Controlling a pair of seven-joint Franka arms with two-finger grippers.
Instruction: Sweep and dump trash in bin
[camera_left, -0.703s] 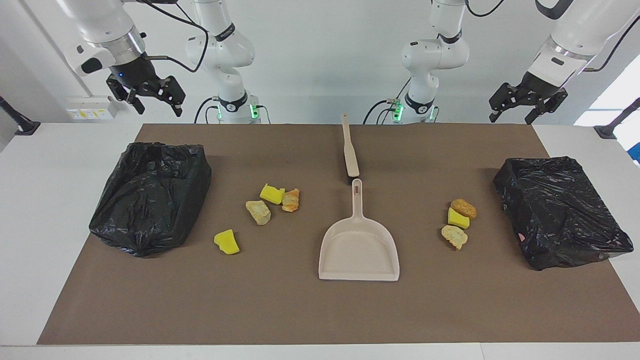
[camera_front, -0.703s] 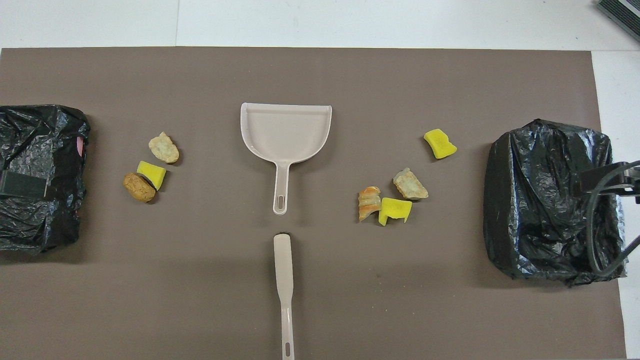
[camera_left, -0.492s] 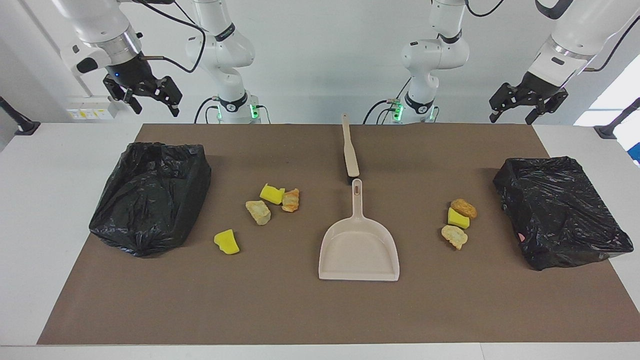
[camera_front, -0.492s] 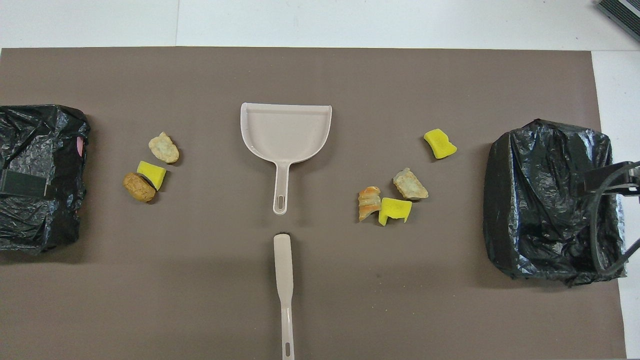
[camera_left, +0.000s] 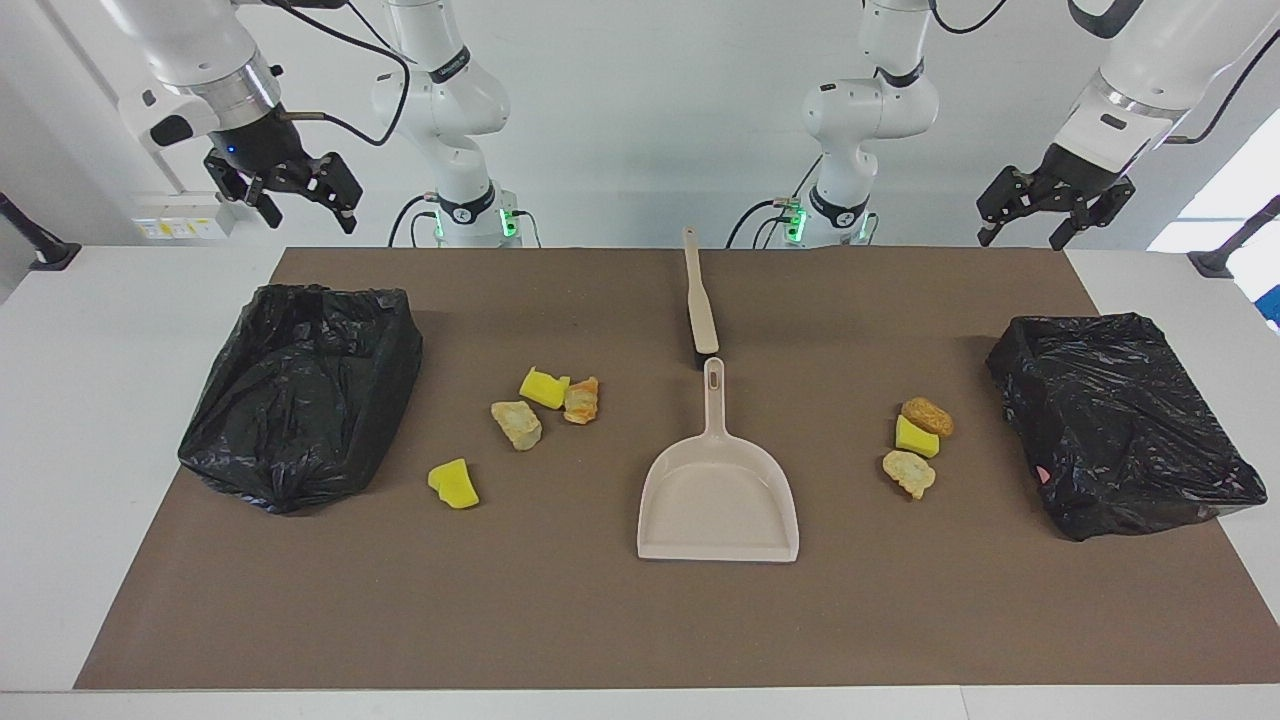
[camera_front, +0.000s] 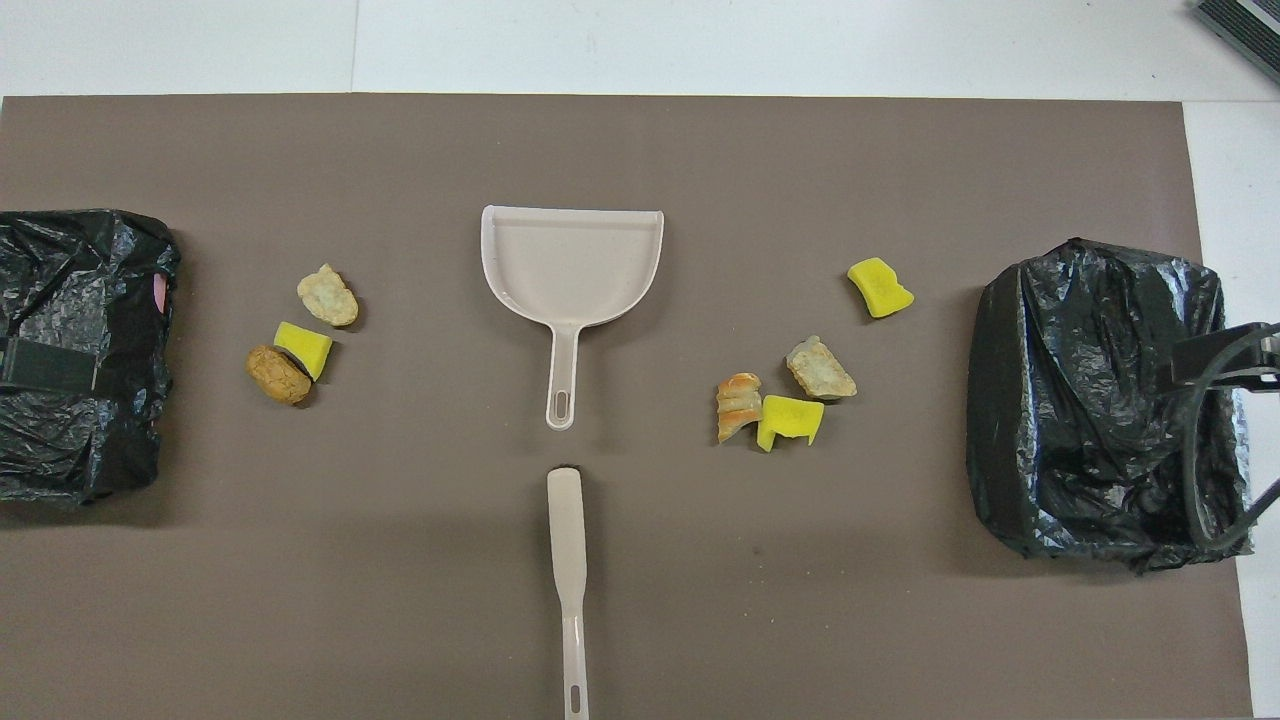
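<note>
The trash lies in two clusters on the brown mat. Several scraps sit toward the right arm's end: a yellow chunk (camera_left: 545, 387), an orange-brown lump (camera_left: 582, 400), a tan lump (camera_left: 517, 424) and a lone yellow chunk (camera_left: 454, 484). Three more sit toward the left arm's end: a brown lump (camera_left: 927, 415), a yellow chunk (camera_left: 916, 437) and a tan lump (camera_left: 909, 472). A bin lined with a black bag stands at each end (camera_left: 300, 390) (camera_left: 1120, 420). My right gripper (camera_left: 285, 195) hangs open and empty, high over its bin's edge. My left gripper (camera_left: 1050, 210) hangs open, high over the other bin.
A beige dustpan (camera_left: 718, 500) lies mid-mat, its handle pointing toward the robots. A beige brush (camera_left: 700, 305) lies in line with it, nearer to the robots. White table (camera_left: 110, 400) borders the mat (camera_front: 640, 620).
The right gripper has not moved. The left gripper has not moved either. Nothing on the mat has moved.
</note>
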